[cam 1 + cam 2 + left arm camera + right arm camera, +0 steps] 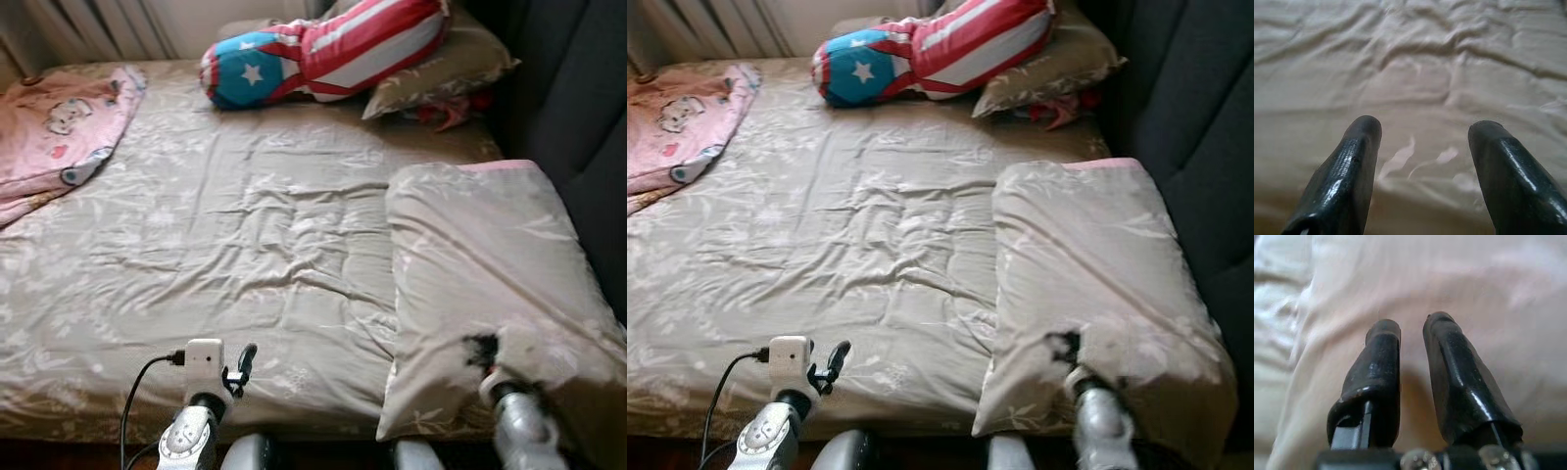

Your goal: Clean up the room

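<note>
two grippers up: right gripper [1410,320] nearly closed, empty, over the pillow [485,284] on the bed's [245,245] right side; left gripper [1422,129] open, empty. advice: pinch the fabric securely, then lift slowly.

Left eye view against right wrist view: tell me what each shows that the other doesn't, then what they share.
Left eye view alone: the whole bed, a flag-patterned pillow at its head, a pink blanket on the robot's left, and the left hand over the bed's near edge. Right wrist view alone: the right hand up close, its fingers nearly together against beige fabric. Both share the beige pillow that the right hand presses.
</note>
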Available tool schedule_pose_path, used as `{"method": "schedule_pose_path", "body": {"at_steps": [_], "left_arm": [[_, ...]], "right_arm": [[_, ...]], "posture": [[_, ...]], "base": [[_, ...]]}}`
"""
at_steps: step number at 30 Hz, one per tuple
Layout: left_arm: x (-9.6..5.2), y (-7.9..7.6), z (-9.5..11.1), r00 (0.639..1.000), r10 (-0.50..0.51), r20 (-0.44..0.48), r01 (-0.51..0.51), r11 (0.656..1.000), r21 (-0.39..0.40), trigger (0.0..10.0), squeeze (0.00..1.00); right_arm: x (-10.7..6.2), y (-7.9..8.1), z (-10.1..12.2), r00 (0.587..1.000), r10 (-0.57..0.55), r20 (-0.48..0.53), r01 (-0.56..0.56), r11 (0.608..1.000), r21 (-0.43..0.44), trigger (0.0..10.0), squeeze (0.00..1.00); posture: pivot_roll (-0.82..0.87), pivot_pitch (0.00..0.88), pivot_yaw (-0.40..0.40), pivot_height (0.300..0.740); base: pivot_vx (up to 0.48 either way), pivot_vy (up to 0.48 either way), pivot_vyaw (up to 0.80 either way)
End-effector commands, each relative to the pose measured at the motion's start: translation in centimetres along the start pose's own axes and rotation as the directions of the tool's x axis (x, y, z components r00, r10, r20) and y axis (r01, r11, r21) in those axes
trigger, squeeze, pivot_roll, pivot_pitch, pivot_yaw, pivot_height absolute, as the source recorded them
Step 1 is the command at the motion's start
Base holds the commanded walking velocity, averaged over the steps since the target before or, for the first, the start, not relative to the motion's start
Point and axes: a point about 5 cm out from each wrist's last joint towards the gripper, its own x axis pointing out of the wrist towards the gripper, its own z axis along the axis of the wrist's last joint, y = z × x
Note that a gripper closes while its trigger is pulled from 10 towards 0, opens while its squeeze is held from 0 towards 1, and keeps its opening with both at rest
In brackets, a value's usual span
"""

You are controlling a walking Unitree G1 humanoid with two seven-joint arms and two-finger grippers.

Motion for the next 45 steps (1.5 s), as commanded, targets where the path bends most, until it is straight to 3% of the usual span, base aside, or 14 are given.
{"method": "schedule_pose_path", "body": {"at_steps": [1,7,14,19,22,29,35,40,41,45], "left_arm": [[-0.4,0.6,-1.0,0.999,0.021,-0.042,-0.021,1.0,0.006,10.0,0.0],[-0.9,1.5,-3.3,0.984,0.09,-0.152,-0.096,0.995,-0.031,10.0,0.0],[-1.3,1.3,-5.1,0.962,0.091,-0.256,-0.093,0.996,0.006,10.0,0.0],[-1.4,1.5,-5.4,0.954,0.098,-0.284,-0.098,0.995,0.016,10.0,0.0],[-2.6,2.4,-7.2,0.904,0.143,-0.403,-0.134,0.99,0.05,10.0,0.0],[-3.6,3.1,-8.5,0.848,0.191,-0.494,-0.187,0.981,0.059,10.0,0.0],[-4.0,3.3,-8.9,0.829,0.208,-0.52,-0.197,0.977,0.077,10.0,0.0],[-4.4,3.4,-9.3,0.813,0.213,-0.542,-0.195,0.977,0.091,10.0,0.0],[-4.6,3.4,-9.5,0.808,0.214,-0.548,-0.197,0.976,0.091,10.0,0.0],[-4.7,3.3,-9.7,0.801,0.213,-0.559,-0.192,0.977,0.098,10.0,0.0]], "right_arm": [[-0.7,0.4,-1.9,0.996,0.023,-0.084,-0.023,1.0,0.002,10.0,0.0],[-1.3,2.8,-3.6,0.972,0.161,-0.172,-0.177,0.981,-0.079,10.0,0.0],[-1.4,3.5,-4.5,0.947,0.183,-0.263,-0.208,0.976,-0.068,10.0,0.0],[-1.5,3.6,-4.8,0.942,0.178,-0.286,-0.205,0.976,-0.068,10.0,0.0],[-2.2,3.3,-6.0,0.932,0.116,-0.343,-0.131,0.991,-0.022,10.0,0.0],[-3.5,3.4,-7.8,0.912,0.125,-0.39,-0.143,0.99,-0.018,10.0,0.0],[-4.4,3.1,-9.0,0.893,0.123,-0.432,-0.17,0.983,-0.071,10.0,0.0],[-4.6,3.0,-9.2,0.891,0.108,-0.441,-0.147,0.988,-0.056,10.0,0.0],[-4.5,3.0,-9.1,0.893,0.108,-0.437,-0.148,0.987,-0.059,10.0,1.0],[-4.5,3.1,-9.0,0.894,0.113,-0.434,-0.158,0.985,-0.069,10.0,1.0]], "posture": [[-0.21,0.08,0.043,0.697],[-0.2,0.056,0.031,0.727],[-0.2,0.025,0.023,0.74],[-0.19,0.027,0.024,0.74],[-0.19,0.032,0.024,0.74],[-0.2,0.049,0.026,0.74],[-0.19,0.06,0.024,0.74],[-0.19,0.065,0.027,0.74],[-0.19,0.067,0.027,0.74],[-0.18,0.073,0.027,0.74]], "base": [[0.0,0.0,0.0],[0.0,0.0,0.0],[0.0,0.0,0.0],[0.0,0.0,0.0],[0.0,0.0,0.0],[0.0,0.0,0.0],[0.0,0.0,0.0],[0.0,0.0,0.0],[0.0,0.0,0.0],[0.0,0.0,0.0]]}}
